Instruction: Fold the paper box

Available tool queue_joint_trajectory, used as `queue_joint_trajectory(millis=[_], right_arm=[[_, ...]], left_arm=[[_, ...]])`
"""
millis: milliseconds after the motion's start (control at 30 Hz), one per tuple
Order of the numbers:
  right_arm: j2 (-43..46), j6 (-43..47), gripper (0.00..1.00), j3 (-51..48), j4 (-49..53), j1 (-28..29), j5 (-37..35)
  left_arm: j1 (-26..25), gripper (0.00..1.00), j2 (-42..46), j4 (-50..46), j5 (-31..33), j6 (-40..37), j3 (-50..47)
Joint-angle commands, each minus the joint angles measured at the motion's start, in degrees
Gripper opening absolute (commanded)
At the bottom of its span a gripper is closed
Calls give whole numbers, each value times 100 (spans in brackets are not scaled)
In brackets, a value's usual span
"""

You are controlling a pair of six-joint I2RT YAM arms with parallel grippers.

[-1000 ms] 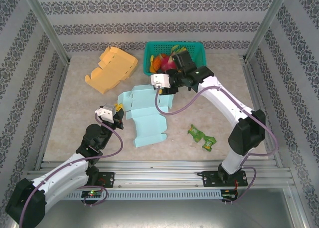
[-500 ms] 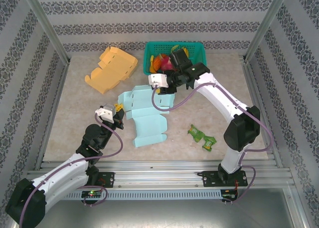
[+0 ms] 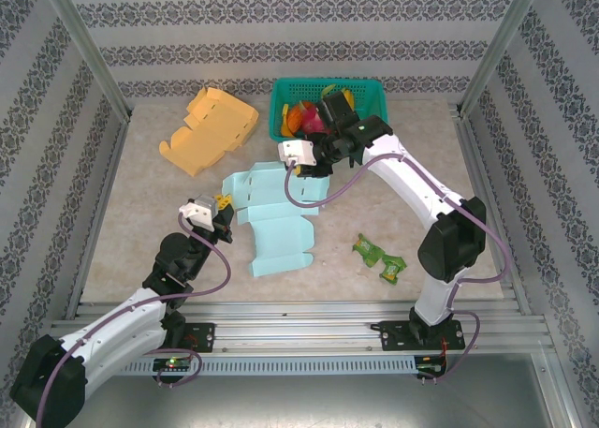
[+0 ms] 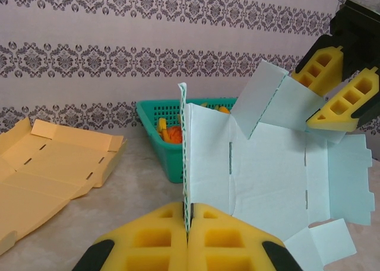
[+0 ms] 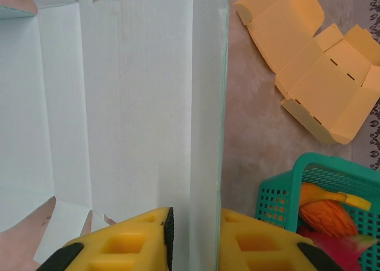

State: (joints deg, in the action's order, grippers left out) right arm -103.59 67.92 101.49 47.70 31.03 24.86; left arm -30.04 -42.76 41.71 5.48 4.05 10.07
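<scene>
Standing by the rig right now: the flat, light blue paper box blank (image 3: 271,217) is held up unfolded above the middle of the beige stone-look desk (image 3: 140,194), between the two arms.

The left claw (image 3: 222,206) is clenched tight on the box's left side flap. On the left wrist camera the yellow foam pads (image 4: 154,241) are pressed together, with that flap standing upright and edge-on between them.

The right claw (image 3: 309,166) is over at the far end of the blue sheet, near the basket. Its pads (image 5: 127,244) sit either side of a raised strip of the box. There's still a sliver of space on one side, so I honestly can't tell if it's actually pinching or just straddling the strip. From the left wrist camera you can see the right claw (image 4: 338,87) up in the corner, with a lifted flap running between its fingers.

Other stuff on the desk:
- A flat yellow-orange cardboard box blank (image 3: 211,128) sits at the far left, well apart from the blue one.
- A teal plastic mesh basket (image 3: 374,95) is against the back wall, with some orange and pink things in it.
- A crumpled green wrapper (image 3: 379,258) lies on the right side, near the right arm.
</scene>
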Motion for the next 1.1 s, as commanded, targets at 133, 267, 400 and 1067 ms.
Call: queue_joint_trajectory(millis=[133,267,400,1067], right_arm=[[-47,118,16,114,218,69,50],[-21,175,10,101,247,75,1],[-6,231,0,141,355,78,-70],[-92,-1410,0,369,595,176,-1888]], left_arm=[[-46,0,5,384,-82,-10,-49],[-49,0,6,386,-76,8,-49],[-51,0,6,347,-108,30,-28],[-53,54,1315,-2756,-238,1887,1114]])
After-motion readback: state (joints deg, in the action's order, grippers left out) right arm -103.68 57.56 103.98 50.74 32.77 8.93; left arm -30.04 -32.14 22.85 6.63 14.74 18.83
